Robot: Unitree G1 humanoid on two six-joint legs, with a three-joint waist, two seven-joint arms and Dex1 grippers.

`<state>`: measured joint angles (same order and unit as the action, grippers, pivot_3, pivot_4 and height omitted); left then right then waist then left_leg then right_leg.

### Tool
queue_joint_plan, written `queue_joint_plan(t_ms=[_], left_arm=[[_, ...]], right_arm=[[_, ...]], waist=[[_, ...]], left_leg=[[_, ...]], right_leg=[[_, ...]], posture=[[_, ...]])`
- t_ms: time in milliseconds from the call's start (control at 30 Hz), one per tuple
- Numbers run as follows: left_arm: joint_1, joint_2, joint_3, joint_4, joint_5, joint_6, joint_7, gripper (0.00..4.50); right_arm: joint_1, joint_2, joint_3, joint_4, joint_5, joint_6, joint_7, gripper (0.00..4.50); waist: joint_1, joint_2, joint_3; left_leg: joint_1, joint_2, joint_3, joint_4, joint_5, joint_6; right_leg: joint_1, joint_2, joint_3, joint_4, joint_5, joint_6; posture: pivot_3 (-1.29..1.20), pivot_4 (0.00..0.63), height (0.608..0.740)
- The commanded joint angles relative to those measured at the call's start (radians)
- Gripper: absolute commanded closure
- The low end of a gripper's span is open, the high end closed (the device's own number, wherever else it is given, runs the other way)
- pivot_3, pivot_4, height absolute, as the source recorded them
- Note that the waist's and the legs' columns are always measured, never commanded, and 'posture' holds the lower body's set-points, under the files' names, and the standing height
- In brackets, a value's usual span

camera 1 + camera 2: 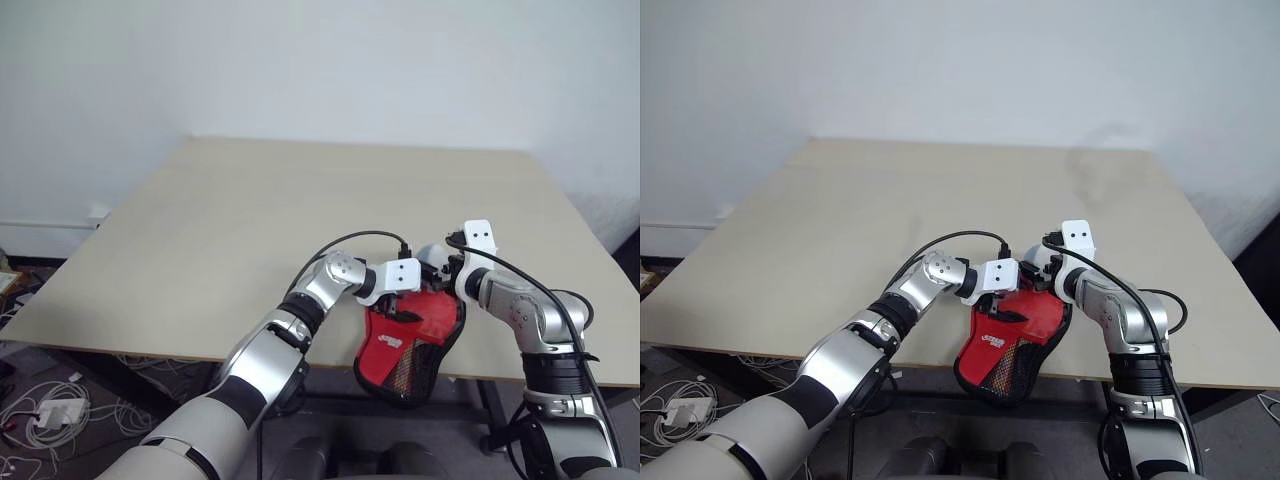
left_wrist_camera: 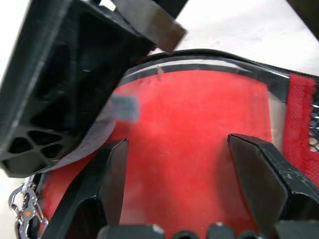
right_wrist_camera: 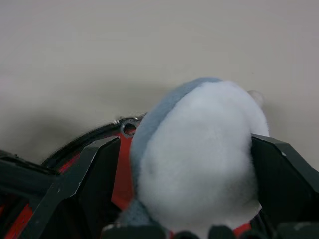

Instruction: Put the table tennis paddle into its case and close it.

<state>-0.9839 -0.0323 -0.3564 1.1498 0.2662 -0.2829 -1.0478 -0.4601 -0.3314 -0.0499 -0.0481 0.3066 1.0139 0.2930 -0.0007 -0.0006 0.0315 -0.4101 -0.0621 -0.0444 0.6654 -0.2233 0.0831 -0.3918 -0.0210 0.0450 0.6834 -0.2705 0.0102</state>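
The case [image 1: 410, 345] overhangs the table [image 1: 250, 250] edge, both hands [image 2: 174, 189] [image 3: 189, 199] spread, plush ball [image 3: 199, 154] between right fingers.

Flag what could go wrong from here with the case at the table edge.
The case hangs partly over the near edge of the table; a pull toward the robot could drop it. The plush ball sits between the open right gripper fingers, so closing might catch it, not the zip.

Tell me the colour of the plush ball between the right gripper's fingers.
The plush ball is white with a grey-blue side, seen best in the right wrist view.
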Motion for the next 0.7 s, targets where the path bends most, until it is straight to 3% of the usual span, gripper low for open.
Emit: queue_joint_plan(t_ms=[33,400,467,700], left_arm=[[0.021,0.014,-0.032,0.014,0.037,0.050,0.012,1.11],[0.055,0.026,-0.060,-0.008,0.049,0.136,0.008,1.11],[0.062,0.023,-0.058,-0.013,0.043,0.153,0.004,1.11],[0.085,0.025,-0.054,-0.032,0.035,0.215,0.013,1.11]], right_arm=[[-0.001,0.000,0.029,0.003,-0.031,-0.026,-0.010,0.70],[-0.030,0.060,-0.044,0.060,-0.079,-0.193,-0.110,4.11],[-0.052,0.071,-0.053,0.076,-0.084,-0.238,-0.119,4.35],[-0.171,0.102,-0.057,0.250,-0.120,-0.376,-0.181,4.41]], waist=[[0.000,0.000,0.000],[0.000,0.000,-0.003],[0.000,0.000,-0.003],[0.000,0.000,-0.003]], left_leg=[[0.000,0.000,0.000,0.000,0.000,0.000],[0.003,0.000,0.000,-0.001,0.000,0.000],[0.003,0.000,0.000,-0.002,0.000,0.000],[0.009,0.000,0.000,-0.005,0.000,0.000]], right_leg=[[0.000,0.000,0.000,0.000,0.000,0.000],[0.001,0.000,0.000,-0.001,0.000,0.000],[0.001,0.000,0.000,-0.001,0.000,0.000],[0.005,0.000,0.001,-0.004,0.000,0.000]], posture=[[0.00,0.000,0.740],[0.00,0.000,0.740],[0.00,0.000,0.740],[0.00,0.000,0.740]])
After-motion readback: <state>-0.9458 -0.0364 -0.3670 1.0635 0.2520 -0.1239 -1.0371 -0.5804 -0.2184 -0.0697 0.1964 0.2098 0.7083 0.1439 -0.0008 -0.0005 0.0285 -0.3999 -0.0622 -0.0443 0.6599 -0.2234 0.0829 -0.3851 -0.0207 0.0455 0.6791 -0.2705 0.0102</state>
